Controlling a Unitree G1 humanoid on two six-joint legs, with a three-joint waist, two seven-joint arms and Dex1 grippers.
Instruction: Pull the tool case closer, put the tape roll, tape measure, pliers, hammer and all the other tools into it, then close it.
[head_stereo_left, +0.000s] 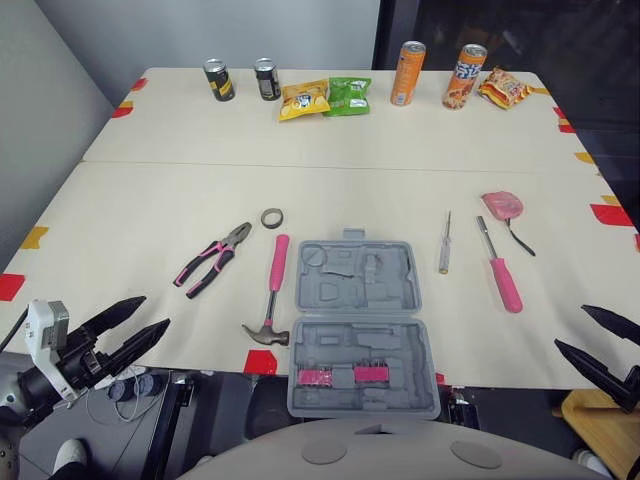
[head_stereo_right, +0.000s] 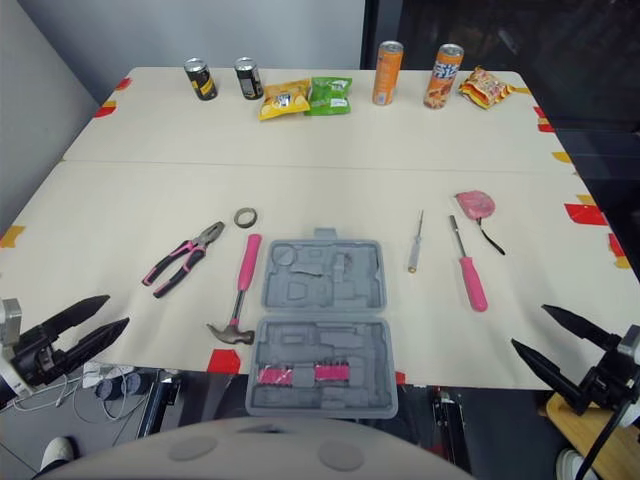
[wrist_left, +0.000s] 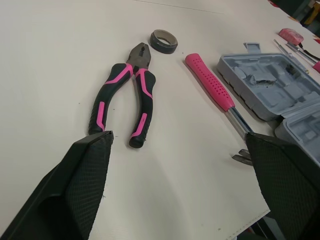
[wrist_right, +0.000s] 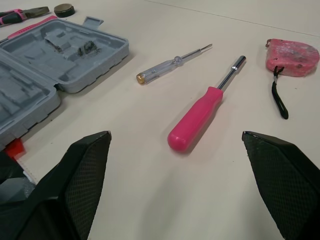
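Lying open | grey tool case (head_stereo_left: 357, 338) | w/ pink bits (head_stereo_left: 318, 377) in nr half

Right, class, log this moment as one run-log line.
tool case open | outside it: pliers, tape roll, hammer, tape measure, nut driver, test screwdriver | left gripper open, empty | right gripper open, empty

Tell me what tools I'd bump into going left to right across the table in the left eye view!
Pliers, tape roll, tool case, clear-handled screwdriver, pink-handled nut driver. The hammer and tape measure are there too, next to the tool case and the nut driver respectively.
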